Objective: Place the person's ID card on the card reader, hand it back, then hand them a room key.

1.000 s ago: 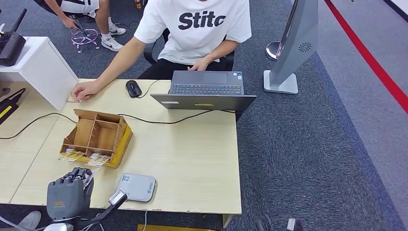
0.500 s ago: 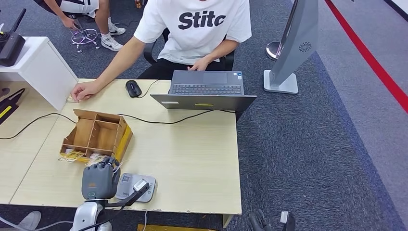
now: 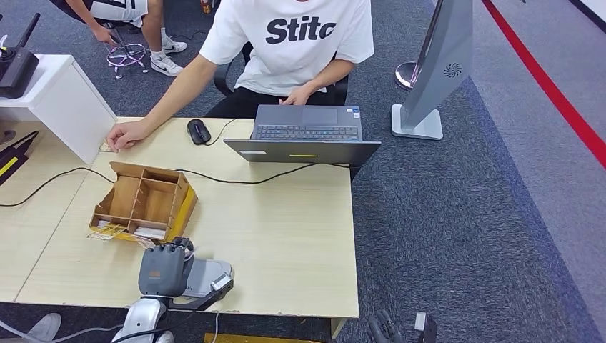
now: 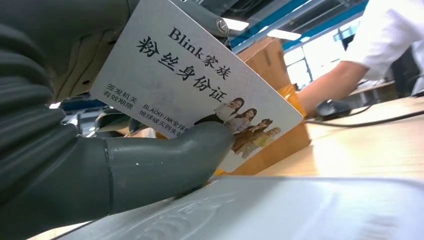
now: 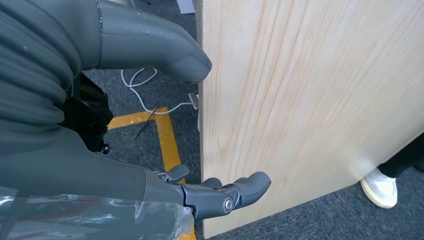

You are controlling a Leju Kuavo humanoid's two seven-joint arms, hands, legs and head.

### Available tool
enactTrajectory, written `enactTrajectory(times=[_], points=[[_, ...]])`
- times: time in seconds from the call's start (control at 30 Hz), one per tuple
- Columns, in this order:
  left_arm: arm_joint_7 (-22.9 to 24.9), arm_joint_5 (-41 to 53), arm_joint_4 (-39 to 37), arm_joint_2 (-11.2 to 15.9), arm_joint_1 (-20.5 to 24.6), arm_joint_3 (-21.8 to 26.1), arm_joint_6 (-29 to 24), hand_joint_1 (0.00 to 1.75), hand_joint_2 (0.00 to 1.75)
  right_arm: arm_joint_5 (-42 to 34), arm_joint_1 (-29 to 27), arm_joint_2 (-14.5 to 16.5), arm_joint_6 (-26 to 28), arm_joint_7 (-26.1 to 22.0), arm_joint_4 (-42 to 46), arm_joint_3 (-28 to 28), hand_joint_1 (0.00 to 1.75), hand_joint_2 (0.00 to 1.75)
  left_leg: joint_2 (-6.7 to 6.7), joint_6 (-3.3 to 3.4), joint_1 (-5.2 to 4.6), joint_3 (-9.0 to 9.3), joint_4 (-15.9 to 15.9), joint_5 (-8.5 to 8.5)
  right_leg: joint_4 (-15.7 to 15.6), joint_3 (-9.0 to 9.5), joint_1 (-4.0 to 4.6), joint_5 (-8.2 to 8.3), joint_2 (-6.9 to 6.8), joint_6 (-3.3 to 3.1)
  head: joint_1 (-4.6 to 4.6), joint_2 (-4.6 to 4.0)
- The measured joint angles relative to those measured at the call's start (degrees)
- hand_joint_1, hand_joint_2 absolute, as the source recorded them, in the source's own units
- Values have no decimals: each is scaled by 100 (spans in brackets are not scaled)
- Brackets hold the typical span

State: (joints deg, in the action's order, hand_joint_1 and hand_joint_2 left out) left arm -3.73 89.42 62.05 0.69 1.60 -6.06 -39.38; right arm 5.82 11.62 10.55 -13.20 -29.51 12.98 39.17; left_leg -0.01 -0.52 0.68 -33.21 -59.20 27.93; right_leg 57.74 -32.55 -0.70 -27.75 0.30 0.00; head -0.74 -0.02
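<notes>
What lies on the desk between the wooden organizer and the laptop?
In the head view, a black cable crosses bare desk between the wooden organizer and laptop.

Place: an office
Signs: laptop (image 3: pixel 307 133) and mouse (image 3: pixel 198 131) on a pale desk (image 3: pixel 286 236), grey carpet (image 3: pixel 464 229), seated person (image 3: pixel 286 50)

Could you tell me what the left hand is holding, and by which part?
The left hand holds the ID card, its thumb pressed on the card's lower printed edge.

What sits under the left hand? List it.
Under the left hand lies the grey card reader, its near part covered by the hand. The hand holds the ID card just above it; contact isn't visible.
</notes>
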Motion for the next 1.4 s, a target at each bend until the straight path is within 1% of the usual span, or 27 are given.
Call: enactTrajectory(times=[0.13,0.3,0.4,0.57,0.63,0.7,0.77,0.9,1.0,1.1,1.23,1.4], points=[[-1,0,104,38,-19,-151,10,175,175,4,0,2,0,0,0,0,0,175,0,0,0,0,0,0,0,-1,0,0,1,0,1,0],[17,0,178,67,-29,-227,11,175,175,4,0,3,0,-1,0,0,0,175,0,0,0,-1,0,0,0,-1,0,-1,1,0,0,0],[195,0,367,140,-65,-336,22,175,175,5,0,3,-2,-3,0,0,0,175,1,0,1,-1,0,0,0,-2,0,-1,1,0,0,0],[850,0,994,455,-84,-667,208,175,175,26,1,3,-16,0,0,0,0,175,1,-1,2,0,0,0,1,-2,1,0,1,0,0,0],[1027,0,1209,605,-54,-725,293,175,175,56,3,3,-33,15,0,0,0,175,1,-3,3,0,0,-2,2,-2,1,0,1,-1,1,0],[1105,0,1406,772,31,-726,439,175,175,107,10,3,-54,43,0,0,0,175,0,-6,4,0,0,-4,3,-2,2,0,0,-1,1,0],[1009,0,1556,906,178,-652,640,175,175,155,23,4,-68,78,-1,0,0,175,-2,-7,4,-1,0,-6,6,-2,2,0,-1,-1,1,0],[722,-2,1643,1095,634,-236,1016,175,175,255,66,11,-83,142,-2,0,0,175,-4,-12,7,-2,0,-13,9,-3,4,7,0,-10,2,0],[694,-2,1598,1275,1012,67,1173,175,175,304,91,23,-84,182,-2,0,0,175,-5,-16,9,-1,0,-16,10,-4,9,10,-1,-16,2,0],[727,-2,1521,1404,1269,232,1240,175,175,319,110,36,-85,196,-2,0,0,175,-4,-17,10,-1,0,-16,11,-4,11,10,1,-16,1,0],[828,-2,1425,1502,1436,311,1250,175,175,325,122,45,-98,203,-2,0,0,175,-4,-17,10,-2,0,-16,11,-5,12,10,1,-16,2,0],[892,-2,1356,1586,1476,335,1211,175,175,336,130,65,-121,210,-2,0,0,175,-3,-17,10,-2,0,-15,10,-6,12,10,3,-16,1,0]])
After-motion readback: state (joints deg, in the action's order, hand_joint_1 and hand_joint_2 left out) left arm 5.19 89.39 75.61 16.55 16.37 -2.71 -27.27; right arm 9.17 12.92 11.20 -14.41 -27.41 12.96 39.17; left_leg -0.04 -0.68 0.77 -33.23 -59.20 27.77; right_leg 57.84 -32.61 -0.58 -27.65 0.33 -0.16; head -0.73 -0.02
